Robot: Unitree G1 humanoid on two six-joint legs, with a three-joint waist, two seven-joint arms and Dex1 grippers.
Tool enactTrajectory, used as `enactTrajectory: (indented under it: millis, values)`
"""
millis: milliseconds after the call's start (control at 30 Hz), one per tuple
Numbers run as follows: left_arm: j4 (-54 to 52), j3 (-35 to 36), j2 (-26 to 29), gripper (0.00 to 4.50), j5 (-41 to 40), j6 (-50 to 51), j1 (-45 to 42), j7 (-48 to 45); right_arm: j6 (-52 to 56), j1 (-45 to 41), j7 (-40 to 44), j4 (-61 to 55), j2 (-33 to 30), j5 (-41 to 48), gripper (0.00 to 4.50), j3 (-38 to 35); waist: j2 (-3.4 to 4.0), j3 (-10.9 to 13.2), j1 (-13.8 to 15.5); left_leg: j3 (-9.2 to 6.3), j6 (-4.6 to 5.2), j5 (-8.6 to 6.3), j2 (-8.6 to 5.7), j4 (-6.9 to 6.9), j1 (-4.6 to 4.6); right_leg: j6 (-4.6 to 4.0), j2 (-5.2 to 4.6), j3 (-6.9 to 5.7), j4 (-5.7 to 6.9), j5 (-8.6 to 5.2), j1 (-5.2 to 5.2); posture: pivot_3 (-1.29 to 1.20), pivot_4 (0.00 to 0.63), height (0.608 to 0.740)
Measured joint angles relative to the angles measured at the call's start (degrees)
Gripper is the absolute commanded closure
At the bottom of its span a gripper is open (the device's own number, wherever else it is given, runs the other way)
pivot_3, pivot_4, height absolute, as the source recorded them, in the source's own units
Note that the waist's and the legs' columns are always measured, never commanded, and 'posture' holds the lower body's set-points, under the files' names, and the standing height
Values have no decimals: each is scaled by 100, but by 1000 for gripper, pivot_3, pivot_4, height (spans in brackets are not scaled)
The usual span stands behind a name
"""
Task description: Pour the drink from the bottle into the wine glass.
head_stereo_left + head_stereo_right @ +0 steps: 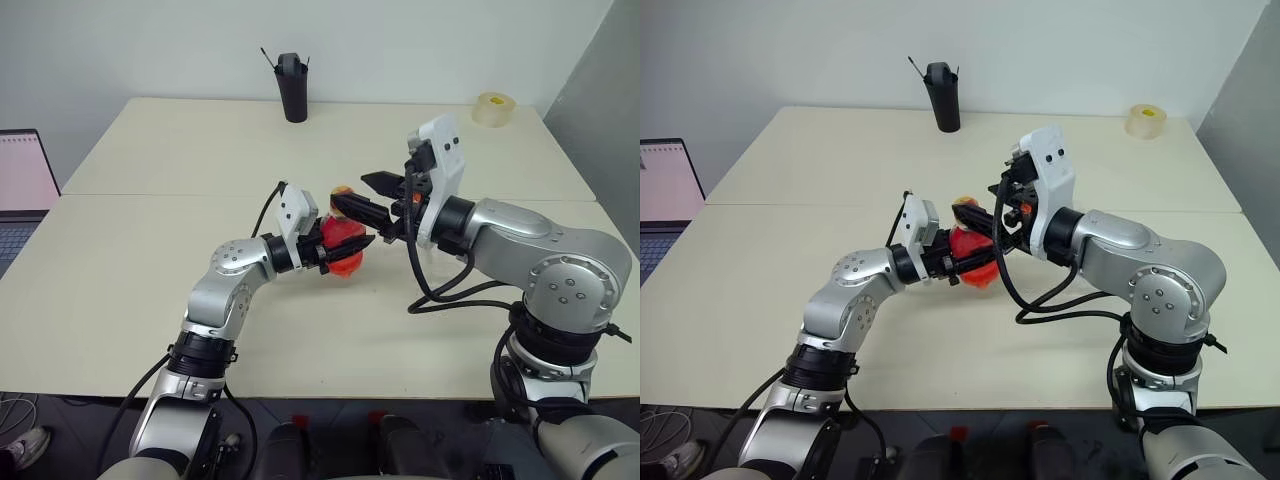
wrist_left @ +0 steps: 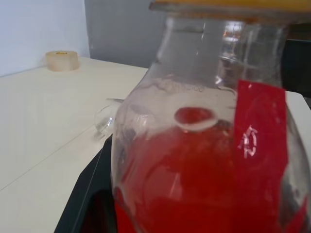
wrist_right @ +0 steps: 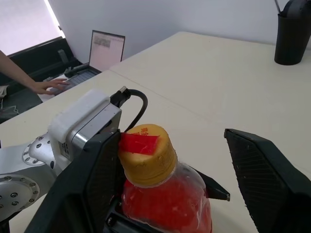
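Note:
My left gripper (image 1: 333, 246) is shut on the round body of the bottle (image 1: 346, 262) and holds it upright well above the table. The bottle is clear plastic with a red label (image 2: 257, 141), and the red-orange drink (image 2: 184, 189) fills its lower part. My right gripper (image 1: 368, 198) is open at the yellow-tan cap (image 3: 146, 158), one finger (image 3: 92, 184) close beside the cap and the other finger (image 3: 267, 179) well clear of it. A faint clear shape, seemingly the wine glass (image 2: 104, 120), peeks out on the table beyond the bottle.
A black pen holder (image 1: 293, 92) stands at the table's (image 1: 140, 260) far edge, and a tape roll (image 1: 493, 108) lies at the far right corner. An open laptop (image 1: 22, 180) sits off the left side, with a person's hand (image 3: 46, 86) at its keyboard.

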Motion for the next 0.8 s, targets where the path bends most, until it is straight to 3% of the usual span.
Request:
enactTrajectory:
  millis: [500, 600, 733, 800]
  values:
    - [0, -20, 1, 2319, 39, 10, 15, 84, 146, 16, 111, -18, -296, -2, 918, 270, 0, 0, 0, -1, 0, 0, 0, -1, 0, 0, 0, 0, -2, 0, 0, 0, 150, 740]
    - [0, -20, 0, 2319, 41, 10, 15, 132, 120, 16, 140, -4, -330, -14, 1565, 293, 0, 0, 0, -1, 0, 0, 0, -1, 0, 0, 0, 0, -2, 0, 0, 0, 150, 740]
    - [0, -20, -40, 2320, 51, 27, 15, 186, 50, 12, 259, -5, -354, -1, 2902, 375, 0, 0, 1, -1, 0, 0, 0, -1, -1, 0, 1, 0, -3, 0, 0, 0, 150, 740]
    - [0, -21, -50, 2327, 52, 27, 15, 191, 44, 12, 267, -4, -368, 1, 3108, 376, 0, 0, 1, -1, 0, 0, -1, -2, -1, 0, 1, 0, -3, 0, 0, 0, 150, 740]
